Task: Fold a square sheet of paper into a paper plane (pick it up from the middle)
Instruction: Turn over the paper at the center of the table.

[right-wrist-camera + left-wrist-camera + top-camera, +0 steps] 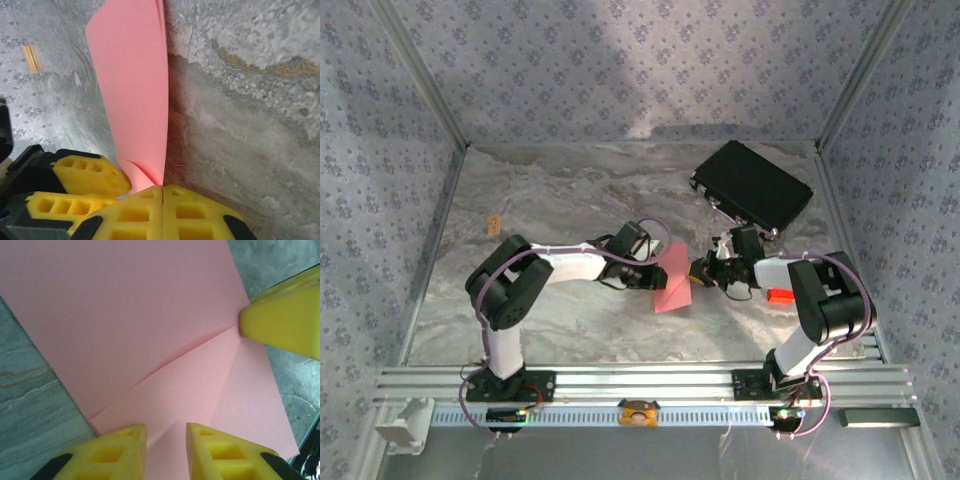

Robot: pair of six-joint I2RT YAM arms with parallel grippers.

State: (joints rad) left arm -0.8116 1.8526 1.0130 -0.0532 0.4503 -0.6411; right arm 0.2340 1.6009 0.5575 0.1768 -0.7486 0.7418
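Paper (672, 280): between the grippers, long axis near-to-far. Right gripper (163, 192) clenched on its edge; left gripper (166, 437) parted, alongside.

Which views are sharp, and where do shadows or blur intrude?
Top external: soft, evenly lit apart from a bright patch on the back wall. Left wrist: pink paper reads clearly, its crease shown by shading; the left fingers slightly soft. Right wrist: paper edge crisp, dark shadow on the table beside it.
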